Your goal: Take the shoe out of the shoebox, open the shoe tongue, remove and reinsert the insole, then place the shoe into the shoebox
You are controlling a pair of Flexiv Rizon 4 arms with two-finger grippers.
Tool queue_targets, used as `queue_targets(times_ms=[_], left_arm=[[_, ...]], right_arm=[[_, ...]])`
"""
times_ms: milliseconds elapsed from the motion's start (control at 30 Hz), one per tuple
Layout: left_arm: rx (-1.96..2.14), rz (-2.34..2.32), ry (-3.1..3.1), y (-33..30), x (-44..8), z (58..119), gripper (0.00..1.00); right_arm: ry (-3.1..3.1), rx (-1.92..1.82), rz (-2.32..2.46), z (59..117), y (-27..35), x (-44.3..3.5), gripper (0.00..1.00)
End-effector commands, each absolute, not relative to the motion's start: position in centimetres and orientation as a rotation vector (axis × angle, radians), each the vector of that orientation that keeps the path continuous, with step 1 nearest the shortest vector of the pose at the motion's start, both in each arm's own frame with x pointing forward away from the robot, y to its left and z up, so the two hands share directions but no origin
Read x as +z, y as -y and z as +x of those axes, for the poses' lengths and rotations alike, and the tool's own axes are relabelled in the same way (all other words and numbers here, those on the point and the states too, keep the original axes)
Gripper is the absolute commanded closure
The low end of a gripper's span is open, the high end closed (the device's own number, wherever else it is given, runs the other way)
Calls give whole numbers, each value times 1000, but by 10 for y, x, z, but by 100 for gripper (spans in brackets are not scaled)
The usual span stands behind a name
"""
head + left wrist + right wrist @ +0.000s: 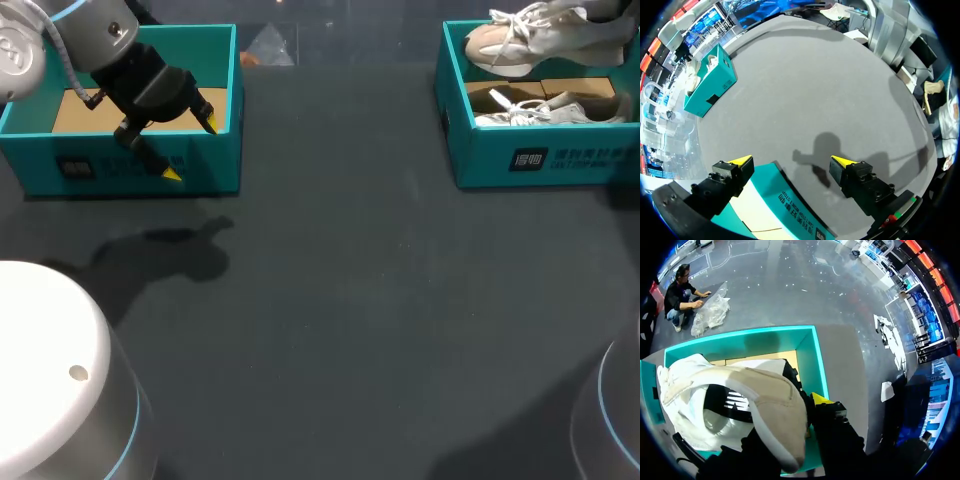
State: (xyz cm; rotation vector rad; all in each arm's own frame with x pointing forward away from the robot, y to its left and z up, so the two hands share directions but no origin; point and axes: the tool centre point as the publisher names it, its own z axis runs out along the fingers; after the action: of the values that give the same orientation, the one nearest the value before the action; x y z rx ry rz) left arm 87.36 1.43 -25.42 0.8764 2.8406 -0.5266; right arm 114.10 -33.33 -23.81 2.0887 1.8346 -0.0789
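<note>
Over the right-hand shoebox [540, 160] the right gripper [807, 407] is clamped on the heel of the beige sneaker [530, 38], toe pointing across toward the left gripper [191, 148], hanging jaws apart at the other shoebox [130, 172], well away.

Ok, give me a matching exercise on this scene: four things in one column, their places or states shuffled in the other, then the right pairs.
Column one
1. left gripper
2. beige-toed shoe
3. white shoe
4. left box

Column two
a. lying inside the right shoebox
b. open, over the left box's front wall
c. lifted above the right shoebox
d. teal, beneath the left gripper

Pairs: 1-b, 2-c, 3-a, 4-d
</note>
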Motion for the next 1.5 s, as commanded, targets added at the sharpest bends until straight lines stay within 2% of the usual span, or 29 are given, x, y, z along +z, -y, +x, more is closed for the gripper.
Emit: queue_targets(times_ms=[33, 1500], left_arm=[[-523, 877, -2841, -15, -254, 873, 0], [-523, 877, -2841, -15, -254, 873, 0]], right_arm=[[-1836, -77, 2090, 1142, 333, -237, 100], [-1847, -132, 2064, 1162, 342, -300, 100]])
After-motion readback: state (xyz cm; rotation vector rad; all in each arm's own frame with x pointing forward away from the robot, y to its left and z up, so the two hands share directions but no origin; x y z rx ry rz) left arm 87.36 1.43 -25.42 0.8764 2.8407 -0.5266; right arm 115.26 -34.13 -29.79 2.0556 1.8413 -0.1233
